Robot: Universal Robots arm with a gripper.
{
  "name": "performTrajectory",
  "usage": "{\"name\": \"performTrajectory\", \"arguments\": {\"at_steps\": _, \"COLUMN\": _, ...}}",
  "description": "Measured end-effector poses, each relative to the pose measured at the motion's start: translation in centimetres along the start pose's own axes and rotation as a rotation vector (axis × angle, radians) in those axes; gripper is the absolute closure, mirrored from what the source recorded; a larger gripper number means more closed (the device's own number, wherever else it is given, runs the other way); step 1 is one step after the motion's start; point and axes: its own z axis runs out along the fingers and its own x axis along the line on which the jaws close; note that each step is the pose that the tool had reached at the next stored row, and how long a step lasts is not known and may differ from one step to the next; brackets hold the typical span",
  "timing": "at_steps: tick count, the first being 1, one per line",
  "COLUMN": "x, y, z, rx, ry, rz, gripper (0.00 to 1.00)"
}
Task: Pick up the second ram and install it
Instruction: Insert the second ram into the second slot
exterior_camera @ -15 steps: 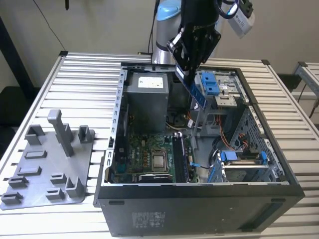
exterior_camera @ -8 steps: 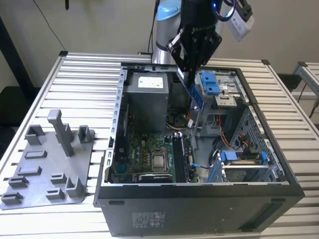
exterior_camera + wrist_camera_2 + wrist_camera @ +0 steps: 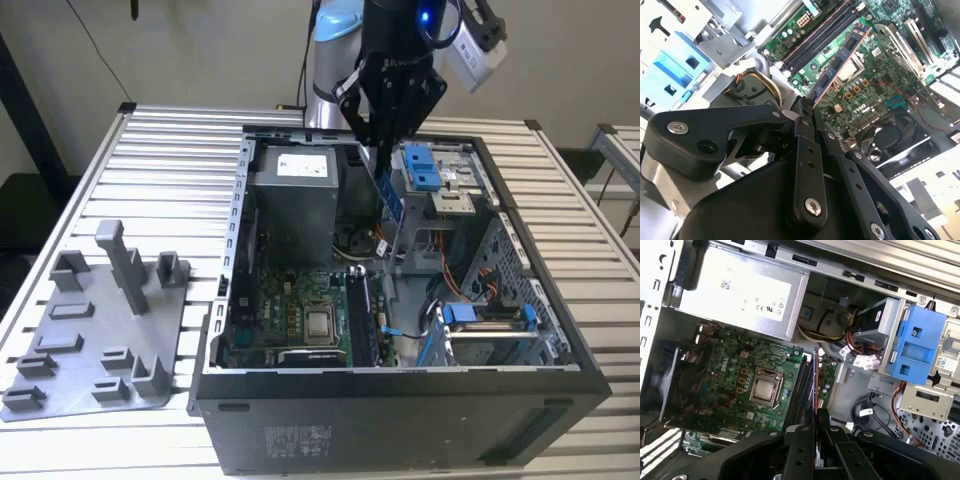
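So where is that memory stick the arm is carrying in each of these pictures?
Exterior view: the second ram hangs from the tool over the open case.
Second wrist view: it is a slanted strip running from the tool's tips across the green board.
First wrist view: it is edge-on, a thin line beyond the tool's tips.
Shared landmark: the blue drive bracket.

Open computer case (image 3: pixel 400 425), grey plastic fixture (image 3: pixel 95 335)

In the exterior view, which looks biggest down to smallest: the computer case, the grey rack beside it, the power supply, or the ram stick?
1. case
2. grey rack
3. power supply
4. ram, clearly the smallest
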Motion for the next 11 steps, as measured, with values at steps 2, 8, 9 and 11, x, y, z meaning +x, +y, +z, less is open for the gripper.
{"name": "performTrajectory", "arguments": {"at_steps": 2, "x": 0.00, "y": 0.00, "z": 0.10, "rx": 0.0012, "ry": -0.0004, "rz": 0.027, "gripper": 0.86}}
{"name": "performTrajectory", "arguments": {"at_steps": 8, "x": 0.02, "y": -0.01, "z": 0.44, "rx": 0.0049, "ry": -0.0018, "rz": 0.111, "gripper": 0.86}}
{"name": "performTrajectory", "arguments": {"at_steps": 9, "x": 0.02, "y": -0.01, "z": 0.50, "rx": 0.0056, "ry": -0.0020, "rz": 0.125, "gripper": 0.86}}
{"name": "performTrajectory", "arguments": {"at_steps": 11, "x": 0.03, "y": -0.01, "z": 0.64, "rx": 0.0072, "ry": -0.0025, "rz": 0.153, "gripper": 0.86}}
